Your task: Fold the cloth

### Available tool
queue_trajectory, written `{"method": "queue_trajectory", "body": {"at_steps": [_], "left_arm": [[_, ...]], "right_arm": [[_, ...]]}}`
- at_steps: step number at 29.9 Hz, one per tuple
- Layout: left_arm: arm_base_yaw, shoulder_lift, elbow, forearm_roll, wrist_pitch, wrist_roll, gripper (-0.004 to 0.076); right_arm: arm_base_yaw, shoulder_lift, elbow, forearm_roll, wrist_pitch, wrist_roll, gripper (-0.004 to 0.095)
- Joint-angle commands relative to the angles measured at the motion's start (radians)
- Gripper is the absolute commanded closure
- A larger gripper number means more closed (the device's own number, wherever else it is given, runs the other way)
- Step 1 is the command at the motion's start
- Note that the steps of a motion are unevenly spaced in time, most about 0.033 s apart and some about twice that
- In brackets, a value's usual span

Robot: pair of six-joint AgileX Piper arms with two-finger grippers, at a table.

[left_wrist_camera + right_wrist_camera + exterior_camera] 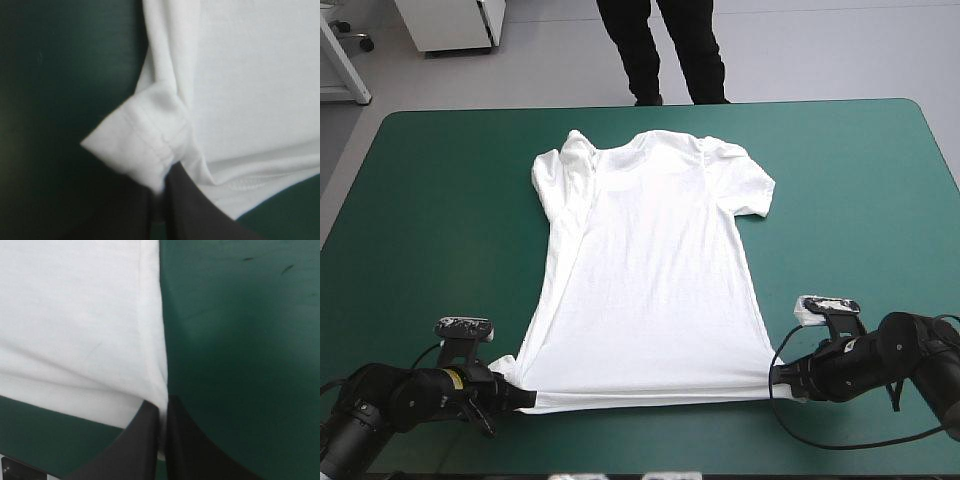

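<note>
A lab, seemingly: teal-green table (430, 200) on grey floor (820, 50), white cabinet (455, 22) beyond.

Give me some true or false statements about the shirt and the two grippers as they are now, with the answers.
1. The T-shirt lies spread flat on the table. True.
2. The left gripper is shut on a corner of the hem. True.
3. The hem lies toward the table's far edge. False: it lies on the near side, between the grippers, and the neck end points to the far edge.
4. The right gripper is open and clear of the T-shirt. False: it is shut on the other hem corner.
</note>
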Motion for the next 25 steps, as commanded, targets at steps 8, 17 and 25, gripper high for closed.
{"method": "queue_trajectory", "body": {"at_steps": [8, 17, 25], "left_arm": [[-0.001, 0.022, -0.119, 0.004, 0.096, 0.058, 0.0148], [0.0, 0.06, -0.412, 0.197, 0.122, -0.033, 0.0161], [0.0, 0.258, -0.59, 0.255, 0.144, -0.033, 0.0161]], "right_arm": [[-0.008, -0.014, -0.081, 0.053, 0.052, 0.044, 0.0248], [-0.008, -0.006, -0.398, -0.006, 0.049, 0.098, 0.0353], [-0.008, 0.064, -0.61, -0.06, 0.082, 0.142, 0.0354]]}}
